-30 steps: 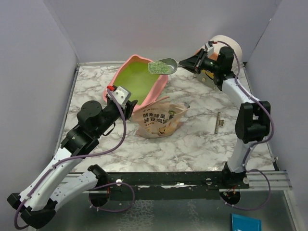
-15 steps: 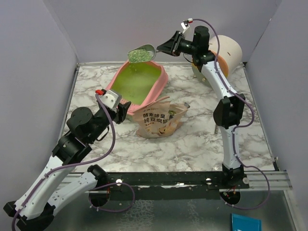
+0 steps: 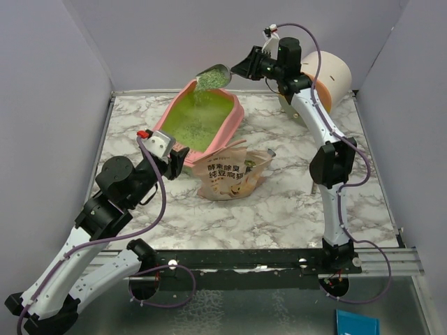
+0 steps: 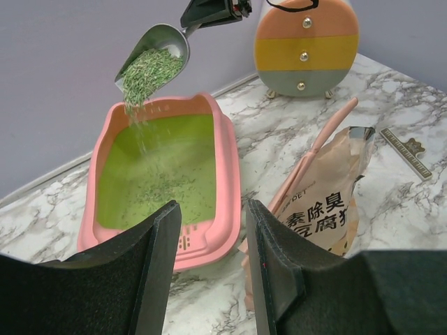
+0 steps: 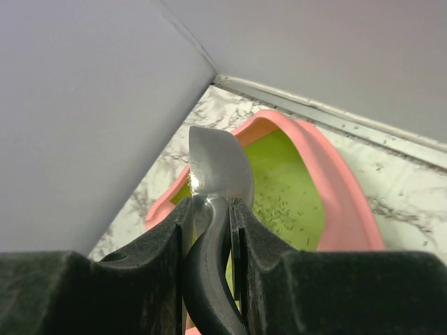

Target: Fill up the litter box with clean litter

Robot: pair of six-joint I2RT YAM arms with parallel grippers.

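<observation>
The pink litter box [image 3: 235, 117] lies flat at the back of the table, its lime-green floor lightly strewn with granules [image 4: 162, 185]. My right gripper [image 3: 244, 68] is shut on the black handle of a metal scoop [image 3: 216, 72], held high over the box's far end. The scoop [image 4: 165, 39] tips down, and clean litter [image 4: 145, 70] streams from it into the box [image 4: 228, 174]. In the right wrist view the scoop's back [image 5: 220, 164] juts from the gripper [image 5: 211, 206] above the box [image 5: 343, 190]. My left gripper [image 3: 176, 159] [image 4: 213, 209] stands open and empty just short of the slotted front lip.
A beige-orange litter pouch [image 3: 230, 174] [image 4: 328, 209] lies against the box's near right side. The round drawer cabinet [image 3: 328, 77] [image 4: 306, 45] stands at the back right. A small ruler-like strip [image 3: 318, 178] lies on the marble to the right. Walls close in on three sides.
The right arm rose and carried the full scoop left over the box, then tipped it so litter pours. The box stayed flat. The left gripper drew back slightly.
</observation>
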